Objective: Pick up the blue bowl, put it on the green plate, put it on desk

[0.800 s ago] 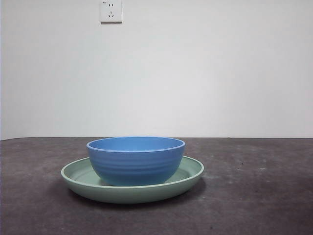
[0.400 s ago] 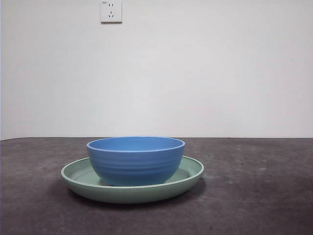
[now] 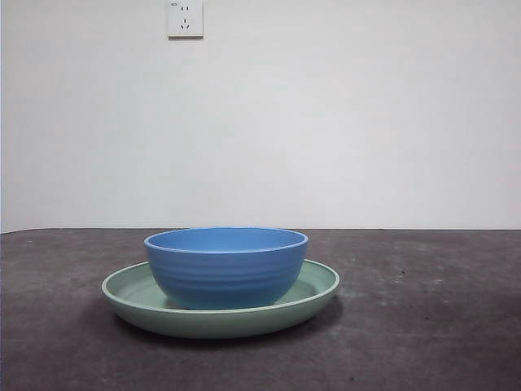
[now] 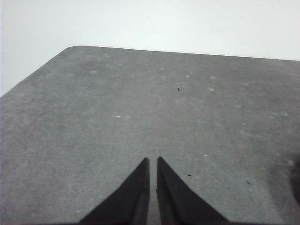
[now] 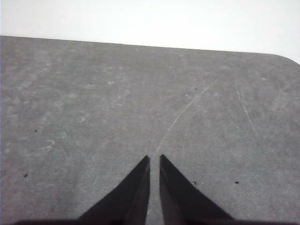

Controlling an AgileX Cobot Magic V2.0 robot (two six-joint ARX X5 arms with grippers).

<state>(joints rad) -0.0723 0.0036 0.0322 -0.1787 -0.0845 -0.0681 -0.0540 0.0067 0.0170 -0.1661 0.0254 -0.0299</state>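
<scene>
The blue bowl (image 3: 226,266) stands upright inside the green plate (image 3: 317,287), which rests on the desk (image 3: 431,326) a little left of the middle in the front view. Neither arm appears in that view. My left gripper (image 4: 152,161) hangs shut over bare desk (image 4: 140,103) near a rounded corner, with nothing between its jaws. My right gripper (image 5: 154,158) is likewise shut over bare desk (image 5: 117,103), holding nothing. Bowl and plate show in neither wrist view.
A white wall with a power socket (image 3: 185,18) rises behind the desk's far edge. The far edge and a rounded desk corner (image 5: 286,58) show in the right wrist view.
</scene>
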